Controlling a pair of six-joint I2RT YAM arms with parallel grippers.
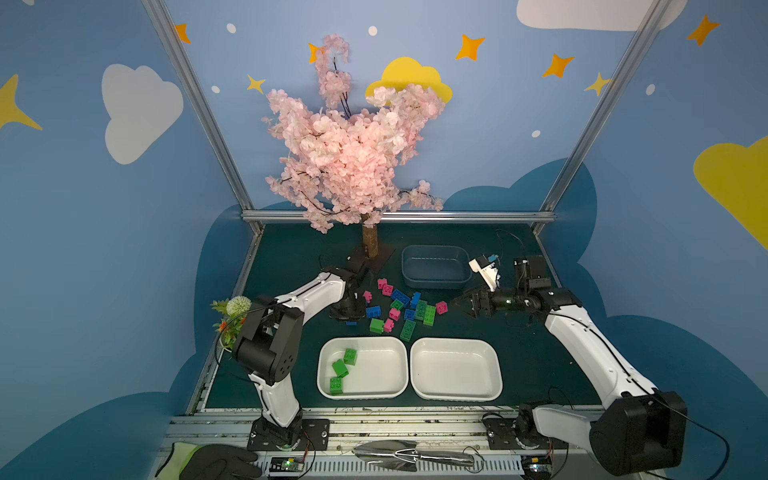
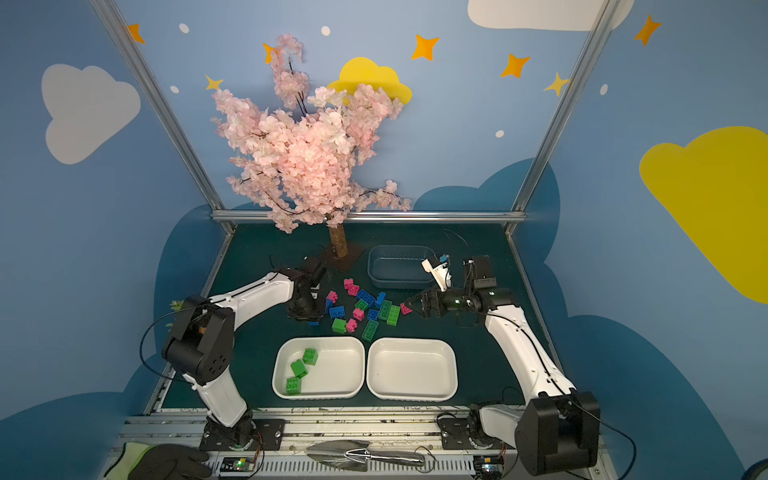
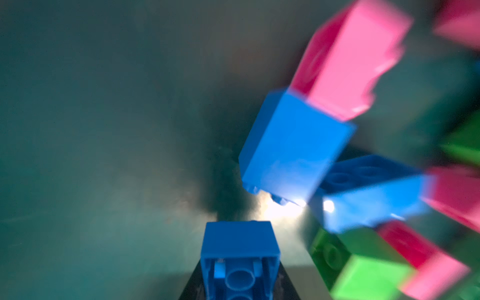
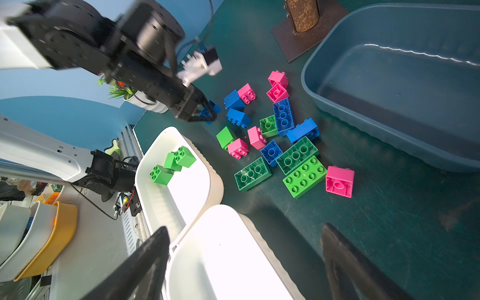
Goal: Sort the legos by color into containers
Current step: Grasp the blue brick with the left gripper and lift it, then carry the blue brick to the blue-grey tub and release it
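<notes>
Beyond the left gripper (image 4: 207, 115), past the loose legos (image 1: 401, 296), stands the empty grey-blue tub (image 1: 434, 283). Clamped between the gripper's jaws sits a blue brick (image 3: 240, 257). Grasp step; next, likely a clean lift toward the tub. Right gripper (image 1: 463, 307) gapes, empty.

No text, label, brand or number is readable on anything here.

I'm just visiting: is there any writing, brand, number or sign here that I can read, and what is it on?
No text here can be read.
Orange and green packets beside the bench: print too blurred to read.
Small circuit board on the front rail: markings too small to read.
Green, blue and pink studded plastic bricks: no legible mark.
Yellow cloud sticker on the wall: picture only, no words.
</notes>
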